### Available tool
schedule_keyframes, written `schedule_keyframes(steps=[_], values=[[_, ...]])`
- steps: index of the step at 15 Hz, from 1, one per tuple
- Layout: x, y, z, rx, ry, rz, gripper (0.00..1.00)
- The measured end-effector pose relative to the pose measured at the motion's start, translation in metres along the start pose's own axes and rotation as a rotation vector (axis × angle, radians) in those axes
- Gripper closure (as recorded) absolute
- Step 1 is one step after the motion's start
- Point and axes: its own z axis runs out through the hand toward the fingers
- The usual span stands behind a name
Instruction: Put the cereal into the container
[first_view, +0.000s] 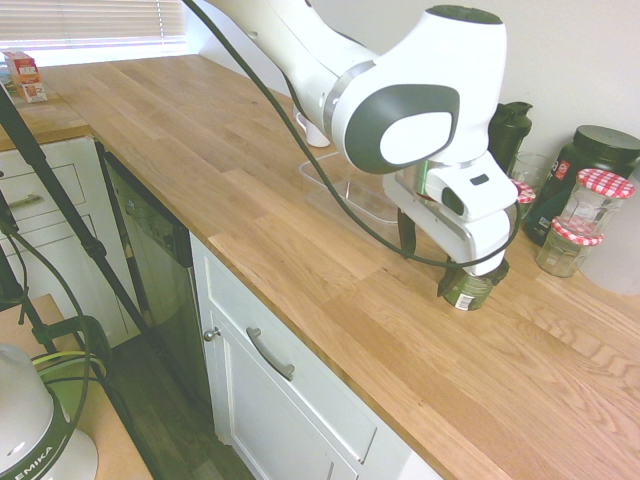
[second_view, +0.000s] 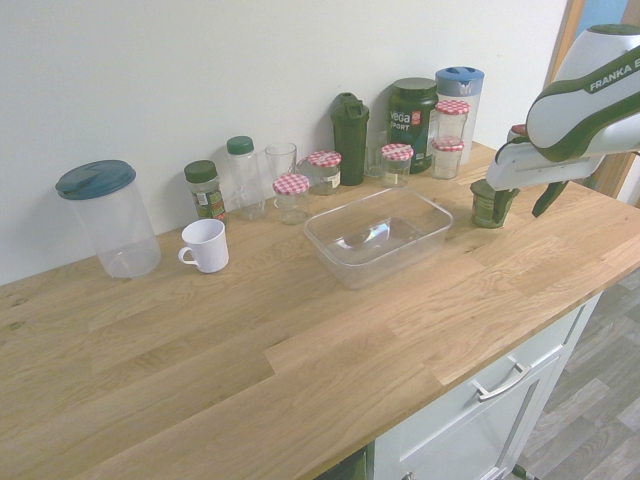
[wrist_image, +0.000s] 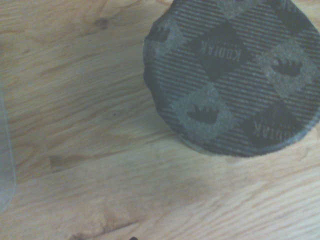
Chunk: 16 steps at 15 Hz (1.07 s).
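Kitchen setup with a long wooden countertop (second_view: 300, 350) over white cabinets, plain white wall behind. Using the container (second_view: 378, 236) as my reference point, since it sits roughly mid-counter: it's a shallow clear plastic tub with nothing inside.

The cereal (second_view: 491, 204), a short green cup with a dark checkered lid, stands upright on the wood off to the tub's side nearest the arm, near it but not touching. The gripper (second_view: 520, 202) is down at the cup, with one dark finger close against the cup's side and the other standing out clear on the far side. So the fingers look spread apart, not squeezing anything. From the first exterior view the cup (first_view: 470, 288) peeks out just under the gripper (first_view: 455, 268), sitting flat on the counter. The wrist view looks straight down on the lid (wrist_image: 232, 75), dark checkered pattern with some print on it, wood grain all around.

Behind the tub, along the wall, there's a row of stuff: several jars with red checkered lids (second_view: 308, 180), a clear drinking glass (second_view: 281, 160), a dark green shaker bottle (second_view: 351, 125), and a big dark tub of sport powder (second_view: 413, 122). Further from the tub on the side away from the arm: a white mug (second_view: 205, 246) and a tall clear canister with a teal lid (second_view: 108, 215).
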Motion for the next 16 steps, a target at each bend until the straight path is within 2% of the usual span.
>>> schedule_keyframes(steps=[9,16], values=[[0.020,-0.021,0.039,0.063,0.039,0.055,0.00],[0.033,-0.023,0.063,0.071,0.074,0.082,0.00]])
